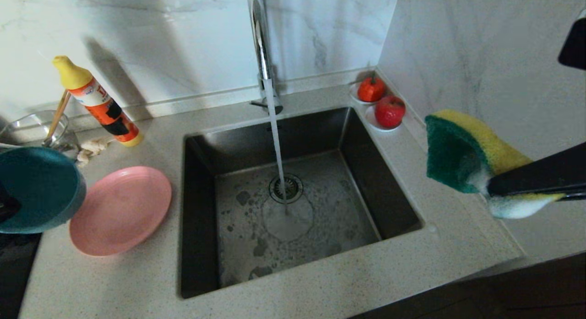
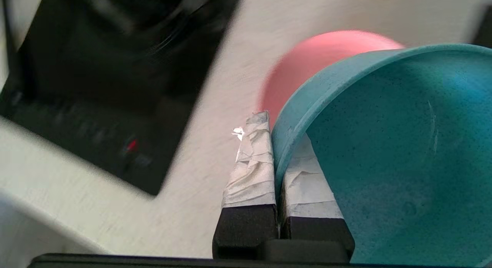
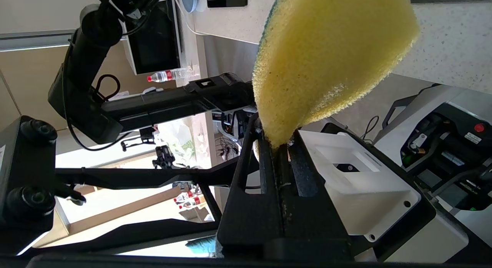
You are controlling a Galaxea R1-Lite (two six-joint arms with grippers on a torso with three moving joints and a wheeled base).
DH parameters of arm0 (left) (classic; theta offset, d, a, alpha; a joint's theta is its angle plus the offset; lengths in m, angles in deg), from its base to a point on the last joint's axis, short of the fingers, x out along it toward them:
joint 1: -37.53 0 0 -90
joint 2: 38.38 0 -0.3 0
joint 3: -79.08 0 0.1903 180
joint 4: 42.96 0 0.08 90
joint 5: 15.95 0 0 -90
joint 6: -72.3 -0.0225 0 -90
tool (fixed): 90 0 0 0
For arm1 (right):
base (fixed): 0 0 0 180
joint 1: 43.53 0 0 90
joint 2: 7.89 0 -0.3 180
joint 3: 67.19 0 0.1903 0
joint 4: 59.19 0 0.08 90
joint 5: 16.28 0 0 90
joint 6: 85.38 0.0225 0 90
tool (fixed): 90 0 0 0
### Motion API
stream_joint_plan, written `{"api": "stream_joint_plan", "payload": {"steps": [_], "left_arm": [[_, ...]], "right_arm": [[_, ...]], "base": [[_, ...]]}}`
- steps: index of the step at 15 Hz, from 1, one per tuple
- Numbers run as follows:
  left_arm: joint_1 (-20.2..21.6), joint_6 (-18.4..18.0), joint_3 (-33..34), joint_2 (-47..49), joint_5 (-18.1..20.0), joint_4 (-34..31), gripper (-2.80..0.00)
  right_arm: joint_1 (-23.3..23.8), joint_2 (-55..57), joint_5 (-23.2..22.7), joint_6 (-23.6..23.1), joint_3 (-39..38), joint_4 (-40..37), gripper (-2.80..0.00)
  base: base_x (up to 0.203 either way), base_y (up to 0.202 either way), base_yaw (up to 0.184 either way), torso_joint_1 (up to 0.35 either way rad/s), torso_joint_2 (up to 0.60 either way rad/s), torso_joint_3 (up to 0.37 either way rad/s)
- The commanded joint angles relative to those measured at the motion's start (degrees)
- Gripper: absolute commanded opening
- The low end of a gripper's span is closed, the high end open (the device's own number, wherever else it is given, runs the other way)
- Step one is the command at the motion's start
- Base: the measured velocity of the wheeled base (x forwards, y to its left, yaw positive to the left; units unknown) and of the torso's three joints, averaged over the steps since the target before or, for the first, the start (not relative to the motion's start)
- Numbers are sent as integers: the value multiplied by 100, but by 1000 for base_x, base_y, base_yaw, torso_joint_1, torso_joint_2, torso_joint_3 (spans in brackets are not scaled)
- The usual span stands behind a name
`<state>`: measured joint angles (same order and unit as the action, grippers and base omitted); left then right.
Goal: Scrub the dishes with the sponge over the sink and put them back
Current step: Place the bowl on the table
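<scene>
Teal-blue round bowl (image 1: 39, 188) is pinched by its rim in the left hand (image 2: 275, 152), tilted over the speckled table's (image 1: 114, 282) left edge; dark steel sink (image 1: 293, 200) sits off to its right. Right hand (image 1: 496, 188), clamped on the soapy yellow-green sponge (image 1: 462, 149), waits across the basin.

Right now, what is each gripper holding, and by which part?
Left gripper pinches the teal bowl by its rim. Right gripper clamps the sponge by one end.
</scene>
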<state>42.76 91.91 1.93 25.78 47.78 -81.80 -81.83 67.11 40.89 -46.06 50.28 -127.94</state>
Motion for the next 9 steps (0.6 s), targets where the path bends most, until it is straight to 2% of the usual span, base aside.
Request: {"api": "stream_joint_plan", "payload": {"steps": [1, 3, 6, 9], "left_arm": [[543, 220, -116, 9, 412, -487, -280], [951, 392, -213, 0, 705, -745, -280], [1682, 461, -209, 22, 1123, -811, -280], [2553, 484, -188, 153, 1789, -784, -280]], "right_arm": [[7, -20, -22, 23, -6, -23, -280], [7, -20, -13, 23, -6, -23, -280], [7, -20, 22, 23, -6, -27, -280], [7, -3, 66, 15, 3, -84, -280]], "base": [[0, 0, 0, 0, 0, 0], [0, 0, 0, 0, 0, 0], [0, 0, 0, 0, 0, 0], [0, 0, 0, 0, 0, 0]]}}
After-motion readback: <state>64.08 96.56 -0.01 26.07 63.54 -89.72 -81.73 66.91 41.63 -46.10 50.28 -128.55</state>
